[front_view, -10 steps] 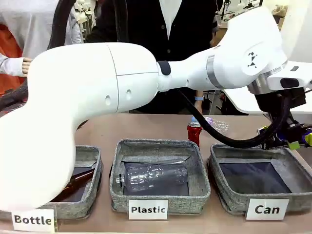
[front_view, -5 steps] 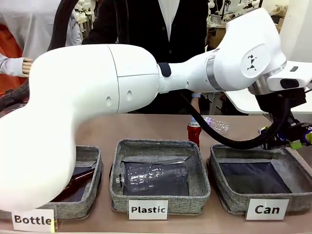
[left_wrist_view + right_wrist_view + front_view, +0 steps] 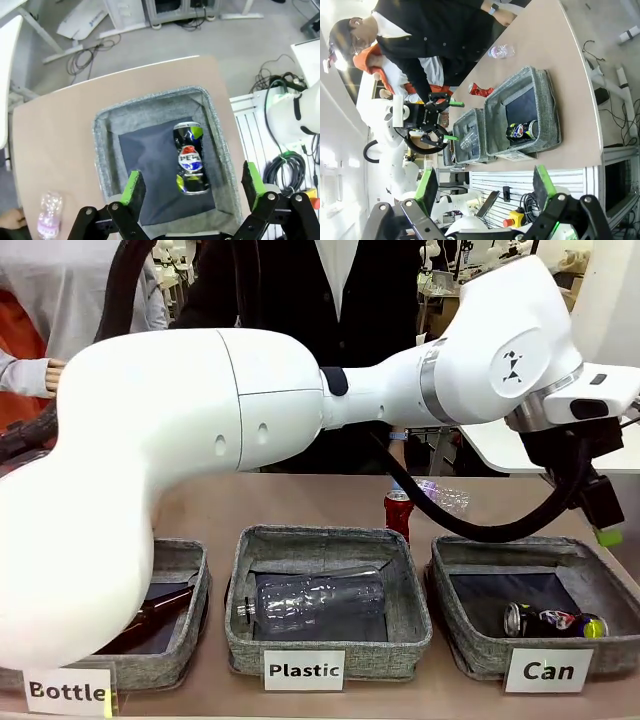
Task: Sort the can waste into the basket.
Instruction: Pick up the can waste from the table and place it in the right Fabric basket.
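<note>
The dark blue-black can (image 3: 553, 621) lies on its side on the dark lining of the "Can" basket (image 3: 470, 640), toward its front right. My left gripper (image 3: 604, 528) hangs open above the basket's far right corner. In the left wrist view the can (image 3: 190, 157) shows between the spread green pads (image 3: 132, 187), well below them. A red dented can (image 3: 399, 512) stands on the table behind the "Plastic" basket. My right gripper (image 3: 485, 187) is open and holds nothing, far off to the side; its view shows the basket (image 3: 540, 95) and both cans (image 3: 522, 131).
The "Plastic" basket (image 3: 330, 540) holds a clear bottle (image 3: 312, 602). Brown glass lies in the "Bottle" basket (image 3: 190, 560). A small clear bottle (image 3: 441, 497) lies behind the red can. A person stands at the far side. My left arm spans the table.
My left gripper has opened and let go of the dark can, which has dropped into the "Can" basket. The gripper has also turned slightly. The right gripper stays open.
</note>
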Motion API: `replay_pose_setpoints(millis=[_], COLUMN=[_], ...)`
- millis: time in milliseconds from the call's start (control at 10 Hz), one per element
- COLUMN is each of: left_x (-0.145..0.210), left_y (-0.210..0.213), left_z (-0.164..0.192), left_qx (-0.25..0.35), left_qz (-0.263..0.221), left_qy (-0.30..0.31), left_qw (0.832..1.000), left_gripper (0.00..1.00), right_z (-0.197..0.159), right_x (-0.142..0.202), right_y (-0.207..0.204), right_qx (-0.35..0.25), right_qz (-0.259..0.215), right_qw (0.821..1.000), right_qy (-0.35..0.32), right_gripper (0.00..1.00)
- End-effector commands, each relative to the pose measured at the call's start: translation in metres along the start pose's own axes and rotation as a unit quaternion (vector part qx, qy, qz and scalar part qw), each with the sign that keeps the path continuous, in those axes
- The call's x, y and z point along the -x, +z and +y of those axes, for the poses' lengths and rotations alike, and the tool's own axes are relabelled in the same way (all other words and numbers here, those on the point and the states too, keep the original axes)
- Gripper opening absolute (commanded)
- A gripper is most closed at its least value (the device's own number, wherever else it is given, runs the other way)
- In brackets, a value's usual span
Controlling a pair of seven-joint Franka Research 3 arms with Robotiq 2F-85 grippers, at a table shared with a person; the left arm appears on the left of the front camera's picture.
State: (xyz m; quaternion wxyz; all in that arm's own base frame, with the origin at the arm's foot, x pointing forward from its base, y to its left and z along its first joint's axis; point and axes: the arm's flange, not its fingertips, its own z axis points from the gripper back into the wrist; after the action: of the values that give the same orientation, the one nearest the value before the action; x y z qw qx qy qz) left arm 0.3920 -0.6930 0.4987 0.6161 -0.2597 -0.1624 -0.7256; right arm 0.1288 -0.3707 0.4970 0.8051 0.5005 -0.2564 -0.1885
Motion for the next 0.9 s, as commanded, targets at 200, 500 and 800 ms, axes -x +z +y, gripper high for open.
replay_pose_setpoints(millis=[200, 500, 800], left_x=[0.023, 0.112, 0.247], left_y=[0.025, 0.126, 0.239], left_z=[0.001, -0.014, -0.057], left_qx=[-0.049, -0.084, -0.092], left_qz=[0.018, 0.044, -0.021], left_qy=[0.065, 0.196, 0.333], left_qw=[0.996, 0.976, 0.938], left_gripper=[1.00, 1.00, 1.00], right_z=[0.008, 0.039, 0.088], right_x=[0.002, 0.012, 0.051], right_y=[-0.014, -0.092, -0.209], right_qx=[-0.005, 0.000, -0.002], right_qz=[0.013, 0.090, 0.190], right_qw=[1.000, 0.996, 0.980], right_qy=[0.000, 0.024, 0.060], right_gripper=[1.00, 1.00, 1.00])
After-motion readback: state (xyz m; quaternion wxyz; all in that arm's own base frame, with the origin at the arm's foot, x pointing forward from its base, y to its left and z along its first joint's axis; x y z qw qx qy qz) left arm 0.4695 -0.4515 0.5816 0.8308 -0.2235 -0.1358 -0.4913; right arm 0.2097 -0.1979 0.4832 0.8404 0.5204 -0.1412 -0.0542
